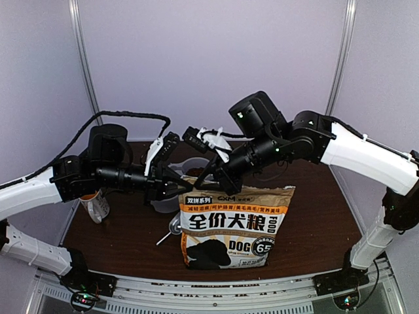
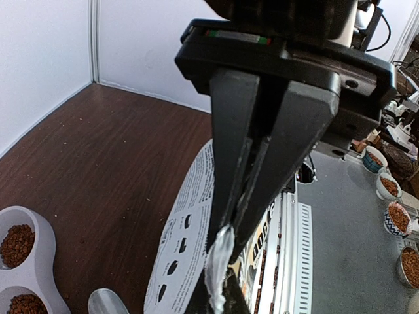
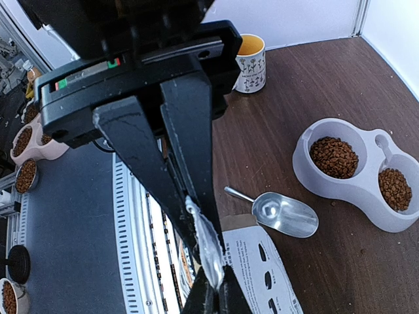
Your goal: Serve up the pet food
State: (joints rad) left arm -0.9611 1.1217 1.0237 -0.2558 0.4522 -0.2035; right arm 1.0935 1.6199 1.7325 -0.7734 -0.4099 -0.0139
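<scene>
Your left end effector (image 2: 226, 232) and right end effector (image 3: 206, 252) each pinch tight the top edge of the bag (image 1: 229, 226), standing near-middle on the worktop (image 1: 321, 216). Pet food (image 3: 334, 157) already lies in both wells of the bowl (image 3: 357, 196) behind it. Pull unevenly and you may tip or rip the bag, spilling pet food. Only your right wrist view shows the scoop (image 3: 285, 212) whole; overhead, the bag hides most of it.

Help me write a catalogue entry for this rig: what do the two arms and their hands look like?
Both arms have white shell segments and black round joints: left arm, right arm. A black cable loops over the left one. The left hand and right hand each have two flat black tapering fingers under a black block bearing a red-and-green strip.
</scene>
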